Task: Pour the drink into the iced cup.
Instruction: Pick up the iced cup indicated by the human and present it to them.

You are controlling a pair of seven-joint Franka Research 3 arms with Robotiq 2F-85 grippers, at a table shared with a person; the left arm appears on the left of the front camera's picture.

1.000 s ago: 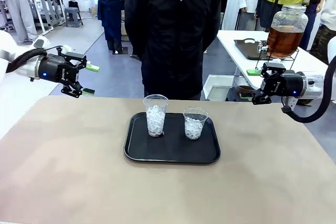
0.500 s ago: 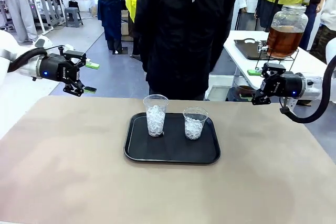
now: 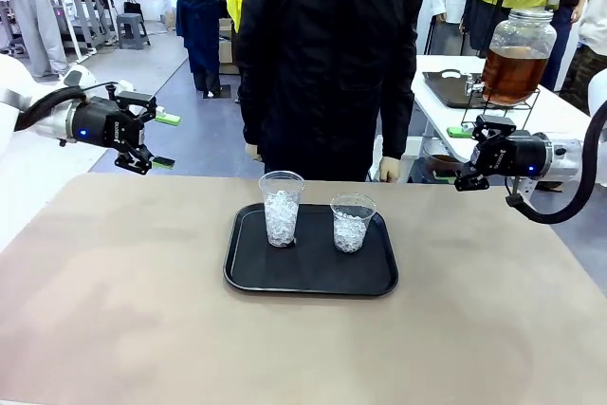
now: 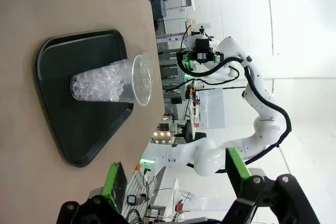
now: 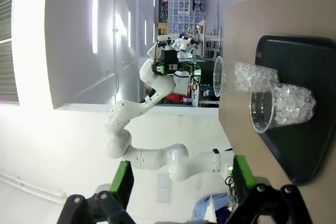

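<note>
Two clear plastic cups of ice stand on a black tray (image 3: 247, 272) at the table's middle: a taller cup (image 3: 282, 208) on the left and a shorter cup (image 3: 352, 223) on the right. The drink (image 3: 512, 73) is amber liquid in a big glass jar with a tap, on a white side table at the back right. My left gripper (image 3: 163, 141) hovers open beyond the table's far left corner, holding nothing. Level with it at the far right edge, my right gripper (image 3: 460, 156) is open and holding nothing. In the wrist views, the left gripper (image 4: 173, 174) faces one iced cup (image 4: 105, 82), and the right gripper (image 5: 181, 179) faces both cups (image 5: 283, 103).
A person in a black jacket (image 3: 327, 54) stands at the far side behind the tray, hands (image 3: 390, 170) hanging at the sides. The jar sits on a wire stand beside a dark tray (image 3: 446, 87). Bare tan tabletop (image 3: 123, 310) surrounds the tray on all sides.
The person has shifted slightly to the right and brought both hands from behind the back down to the sides. The left gripper and the right gripper stay still.
</note>
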